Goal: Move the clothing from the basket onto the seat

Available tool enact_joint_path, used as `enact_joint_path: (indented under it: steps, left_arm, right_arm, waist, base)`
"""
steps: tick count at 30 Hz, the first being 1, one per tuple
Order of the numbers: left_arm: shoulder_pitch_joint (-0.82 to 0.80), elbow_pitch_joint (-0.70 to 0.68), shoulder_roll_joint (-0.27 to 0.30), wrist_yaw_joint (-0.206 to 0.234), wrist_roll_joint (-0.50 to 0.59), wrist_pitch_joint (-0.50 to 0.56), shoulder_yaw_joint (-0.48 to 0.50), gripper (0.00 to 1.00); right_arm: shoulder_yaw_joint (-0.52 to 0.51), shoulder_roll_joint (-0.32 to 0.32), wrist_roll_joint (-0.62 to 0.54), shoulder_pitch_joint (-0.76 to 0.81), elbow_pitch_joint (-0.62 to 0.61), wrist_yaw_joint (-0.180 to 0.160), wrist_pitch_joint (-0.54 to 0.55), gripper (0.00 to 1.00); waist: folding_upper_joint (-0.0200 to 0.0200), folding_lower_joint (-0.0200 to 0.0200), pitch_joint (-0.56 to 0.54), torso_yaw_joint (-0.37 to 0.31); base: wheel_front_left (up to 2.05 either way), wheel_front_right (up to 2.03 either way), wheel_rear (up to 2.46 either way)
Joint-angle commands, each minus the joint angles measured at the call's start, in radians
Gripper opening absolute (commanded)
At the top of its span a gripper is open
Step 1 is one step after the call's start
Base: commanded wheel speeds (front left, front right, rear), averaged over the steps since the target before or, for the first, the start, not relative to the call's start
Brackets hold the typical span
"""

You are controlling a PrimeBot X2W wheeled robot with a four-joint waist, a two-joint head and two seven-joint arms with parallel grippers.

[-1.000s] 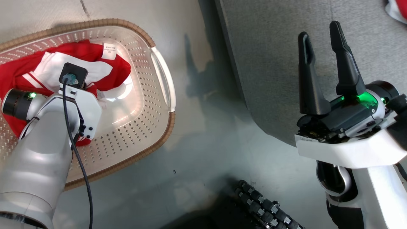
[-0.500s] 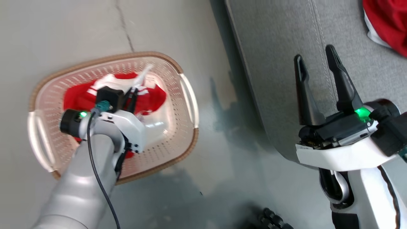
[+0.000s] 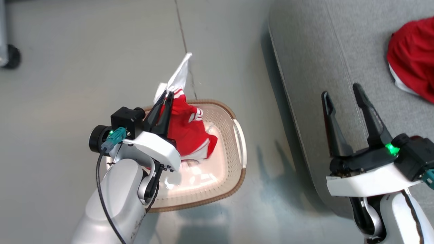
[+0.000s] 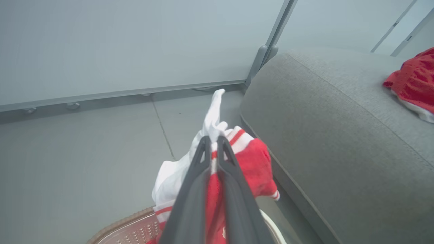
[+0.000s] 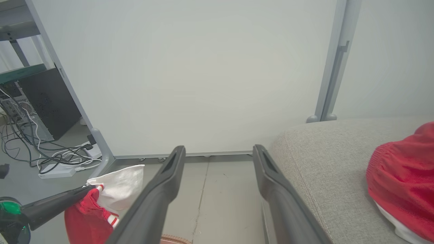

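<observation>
Clothing (image 3: 184,128) hanging over the basket (image 3: 239,176)
My left tool (image 3: 166,96) clamps the clothing; my right tool (image 3: 340,89) stands wide, empty, over the seat (image 3: 315,51) at the basket's three o'clock.

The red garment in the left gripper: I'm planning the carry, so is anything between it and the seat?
Nothing visible does: the garment hangs from the left gripper above the basket; the seat lies across the floor.

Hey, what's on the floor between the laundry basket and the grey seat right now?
Nothing. In the head view, the strip of floor between the basket and the seat is bare, with only shadows across it.
</observation>
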Motion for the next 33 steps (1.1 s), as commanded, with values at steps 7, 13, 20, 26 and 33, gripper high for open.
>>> enact_joint_path:
  steps: [7,13,20,26,33]
  left_arm:
    - [0.096,-0.250,0.024,0.029,-0.005,-0.005,0.053,0.00]
    - [0.132,-0.370,0.040,0.039,-0.002,-0.001,0.057,0.00]
    - [0.176,-0.527,0.067,0.055,0.005,0.032,0.046,0.00]
    - [0.228,-0.640,0.088,0.075,0.002,0.069,0.038,0.00]
    - [0.300,-0.751,0.107,0.101,0.008,0.098,0.024,0.00]
  right_arm:
    - [-0.024,0.007,-0.011,0.093,-0.013,0.000,0.055,1.00]
    - [-0.024,0.013,-0.016,0.136,-0.020,0.000,0.084,1.00]
    - [-0.019,0.021,-0.016,0.187,-0.017,0.000,0.107,1.00]
    - [-0.012,0.025,-0.014,0.225,-0.016,0.000,0.122,1.00]
    - [-0.004,0.029,-0.013,0.270,-0.024,0.000,0.135,1.00]
  waist:
    - [0.0000,0.0000,-0.204,0.083]
    - [0.0000,0.0000,-0.270,0.085]
    - [0.0000,0.0000,-0.349,0.080]
    - [0.0000,0.0000,-0.403,0.073]
    - [0.0000,0.0000,-0.448,0.061]
  base:
    - [0.00,0.00,0.00]
    - [0.00,0.00,0.00]
    - [0.00,0.00,0.00]
    - [0.00,0.00,0.00]
    - [0.00,0.00,0.00]
